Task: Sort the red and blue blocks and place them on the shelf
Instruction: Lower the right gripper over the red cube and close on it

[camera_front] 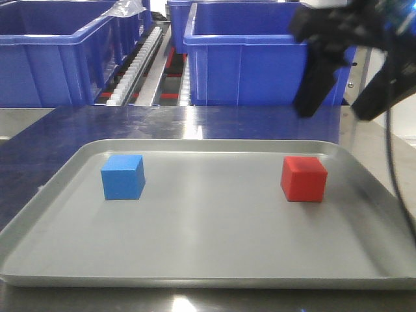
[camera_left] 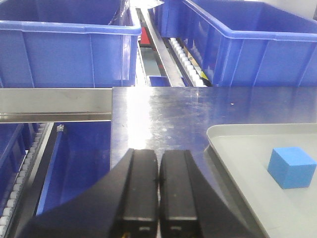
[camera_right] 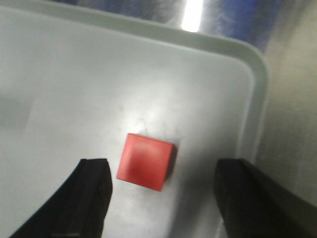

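The red block (camera_front: 303, 179) sits on the right side of the grey tray (camera_front: 214, 266) and the blue block (camera_front: 123, 176) on its left side. My right gripper (camera_front: 335, 112) hangs open above and behind the red block. In the right wrist view the red block (camera_right: 146, 162) lies on the tray below the right gripper (camera_right: 164, 171), between its spread fingers (camera_right: 91, 193) and touching neither. My left gripper (camera_left: 158, 157) is shut on nothing, over the steel surface left of the tray, with the blue block (camera_left: 291, 167) to its right. The shelf's white roller tracks (camera_front: 140, 58) run behind the tray.
Big dark-blue bins (camera_front: 260, 52) (camera_front: 58, 55) stand on the shelf behind the tray. A flat steel rail (camera_left: 54, 101) crosses at the left, with a lower tier and rollers (camera_left: 22, 168) beneath. The tray's raised rim (camera_right: 257, 99) lies close to the right of the red block.
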`<action>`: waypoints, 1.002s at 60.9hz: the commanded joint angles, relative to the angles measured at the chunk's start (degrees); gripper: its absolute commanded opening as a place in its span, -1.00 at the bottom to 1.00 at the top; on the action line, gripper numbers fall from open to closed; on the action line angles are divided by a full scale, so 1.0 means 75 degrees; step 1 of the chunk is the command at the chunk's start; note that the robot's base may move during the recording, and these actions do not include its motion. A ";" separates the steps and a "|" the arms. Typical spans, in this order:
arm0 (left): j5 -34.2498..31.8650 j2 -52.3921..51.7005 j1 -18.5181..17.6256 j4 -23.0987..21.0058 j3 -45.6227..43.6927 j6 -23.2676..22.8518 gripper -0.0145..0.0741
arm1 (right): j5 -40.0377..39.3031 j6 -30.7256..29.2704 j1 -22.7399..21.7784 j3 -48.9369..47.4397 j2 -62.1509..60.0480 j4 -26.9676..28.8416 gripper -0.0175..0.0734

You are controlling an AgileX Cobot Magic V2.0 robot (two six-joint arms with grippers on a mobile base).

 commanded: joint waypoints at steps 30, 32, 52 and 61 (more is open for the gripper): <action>-0.0703 -0.0167 -0.0047 0.0002 0.0310 -0.0013 -0.37 | -0.0143 0.0090 0.0299 -0.0641 0.0749 0.0139 0.60; -0.0703 -0.0167 -0.0047 0.0002 0.0310 -0.0013 -0.37 | -0.0133 0.0090 0.0299 -0.0641 0.0772 0.0139 0.60; -0.0703 -0.0167 -0.0047 0.0002 0.0310 -0.0013 -0.37 | -0.0108 0.0090 0.0299 -0.0642 0.1194 0.0131 0.60; -0.0703 -0.0167 -0.0047 0.0002 0.0310 -0.0013 -0.37 | -0.0123 0.0090 0.0299 -0.0642 0.1308 0.0131 0.60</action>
